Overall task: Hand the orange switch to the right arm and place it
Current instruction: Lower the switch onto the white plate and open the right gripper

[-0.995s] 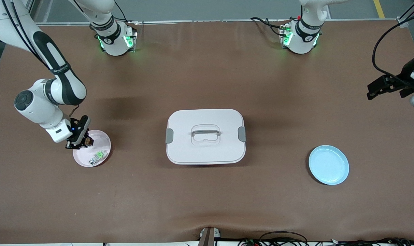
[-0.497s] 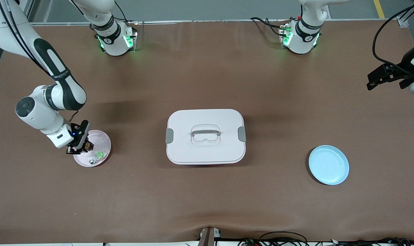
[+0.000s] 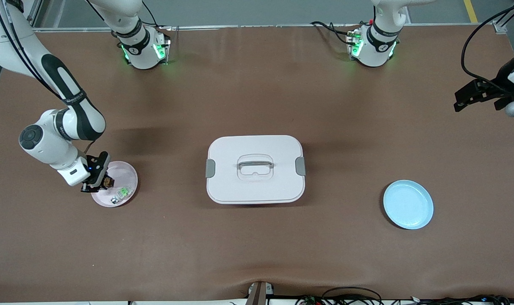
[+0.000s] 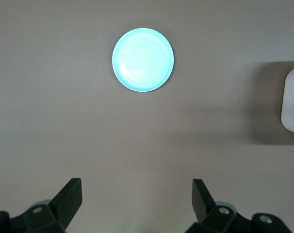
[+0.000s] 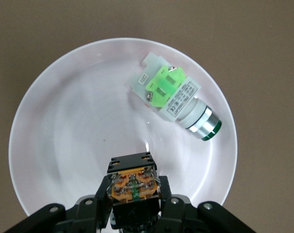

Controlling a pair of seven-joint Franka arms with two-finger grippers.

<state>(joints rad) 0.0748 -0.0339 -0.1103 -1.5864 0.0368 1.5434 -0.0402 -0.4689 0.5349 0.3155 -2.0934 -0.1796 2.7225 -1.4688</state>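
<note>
The orange switch (image 5: 134,186), a small black block with an orange face, sits between the fingers of my right gripper (image 5: 134,194), which is shut on it. In the front view the right gripper (image 3: 102,183) holds the orange switch (image 3: 109,182) low over the pink plate (image 3: 127,171), at its rim toward the right arm's end of the table. Whether the switch touches the pink plate (image 5: 74,121) I cannot tell. My left gripper (image 4: 136,187) is open and holds nothing. The left gripper (image 3: 466,101) hangs over the left arm's end of the table.
A green-and-clear part with a silver end (image 5: 173,97) lies in the pink plate beside the switch; it also shows in the front view (image 3: 122,193). A white lidded box (image 3: 255,169) stands mid-table. A light blue plate (image 3: 408,204) lies toward the left arm's end.
The right gripper, still holding the switch, has sunk a little toward the pink plate and the green part. The left gripper has drifted slightly toward the robots' bases.
</note>
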